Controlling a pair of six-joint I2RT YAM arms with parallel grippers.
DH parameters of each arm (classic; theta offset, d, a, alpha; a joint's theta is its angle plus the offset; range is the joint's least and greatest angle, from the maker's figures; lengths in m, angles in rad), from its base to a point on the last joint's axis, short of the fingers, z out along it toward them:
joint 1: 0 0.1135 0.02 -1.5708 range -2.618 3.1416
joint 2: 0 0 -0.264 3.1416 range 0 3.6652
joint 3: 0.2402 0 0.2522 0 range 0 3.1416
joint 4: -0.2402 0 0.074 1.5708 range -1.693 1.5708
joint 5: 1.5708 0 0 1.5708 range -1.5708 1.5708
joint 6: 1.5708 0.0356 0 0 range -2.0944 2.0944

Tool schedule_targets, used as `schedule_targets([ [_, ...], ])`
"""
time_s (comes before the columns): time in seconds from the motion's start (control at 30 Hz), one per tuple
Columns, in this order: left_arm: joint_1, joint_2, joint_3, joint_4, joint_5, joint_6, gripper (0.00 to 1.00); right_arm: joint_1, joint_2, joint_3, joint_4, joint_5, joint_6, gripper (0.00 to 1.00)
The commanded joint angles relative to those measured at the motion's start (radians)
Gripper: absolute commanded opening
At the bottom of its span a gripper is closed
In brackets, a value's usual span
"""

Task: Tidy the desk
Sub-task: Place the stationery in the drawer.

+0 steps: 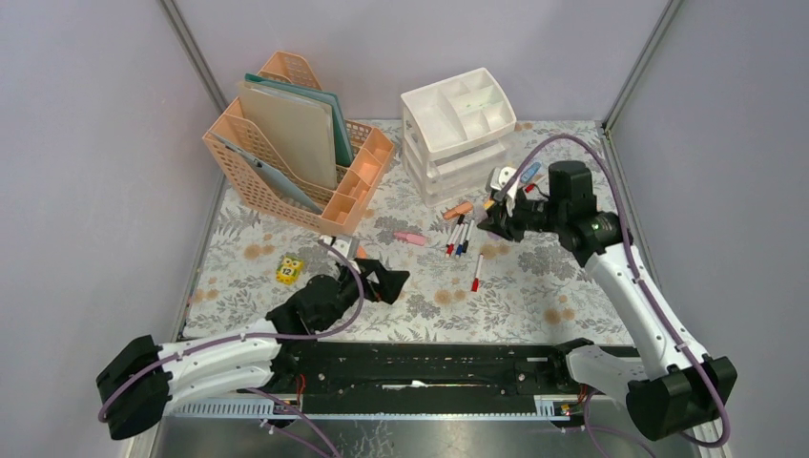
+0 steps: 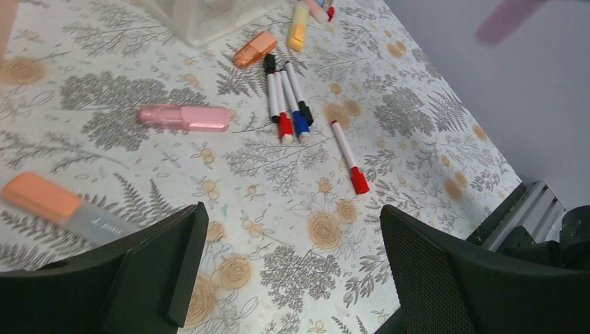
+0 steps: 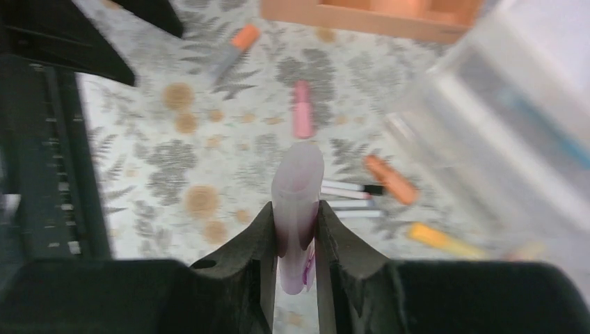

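Note:
The desk [image 1: 539,286] has a pale cloth with fern and flower prints. My left gripper [image 1: 386,281] [image 2: 291,240] hovers open low over the cloth with nothing between its jaws. An orange-capped highlighter [image 2: 57,204] lies just left of it. A pink highlighter [image 2: 184,117], four bunched markers [image 2: 286,97] and a lone red-capped marker [image 2: 348,156] lie beyond it. My right gripper [image 1: 493,220] [image 3: 296,212] is raised in front of the drawer unit, shut on a pale lilac highlighter [image 3: 297,184] that points forward out of the jaws.
A peach file rack [image 1: 286,181] with folders stands at the back left. A white drawer unit [image 1: 458,134] stands at the back centre. A yellow die [image 1: 290,269] lies left of my left gripper. An orange highlighter [image 2: 254,49] and a yellow one [image 2: 298,35] lie near the drawers.

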Motion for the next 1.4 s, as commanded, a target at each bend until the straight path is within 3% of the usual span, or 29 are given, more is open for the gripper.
schedule_targets([
  [0.0, 0.018, -0.096, -0.052, -0.037, -0.047, -0.045, 0.99, -0.004, 0.082, 0.21, -0.135, 0.168, -0.298, 0.0],
  [0.53, 0.024, -0.268, -0.142, -0.151, -0.103, -0.087, 0.99, 0.03, 0.453, 0.666, -0.192, 0.382, -0.785, 0.0],
  [0.83, 0.025, -0.279, -0.15, -0.174, -0.11, -0.087, 0.99, 0.061, 0.645, 0.817, -0.214, 0.495, -0.839, 0.0],
  [1.07, 0.026, -0.293, -0.152, -0.2, -0.121, -0.088, 0.99, 0.063, 0.714, 0.83, -0.214, 0.533, -0.819, 0.0],
  [1.17, 0.026, -0.297, -0.154, -0.201, -0.124, -0.088, 0.99, 0.062, 0.734, 0.827, -0.213, 0.545, -0.809, 0.06],
  [1.37, 0.028, -0.292, -0.152, -0.199, -0.123, -0.09, 0.99, 0.063, 0.778, 0.841, -0.213, 0.566, -0.783, 0.42],
])
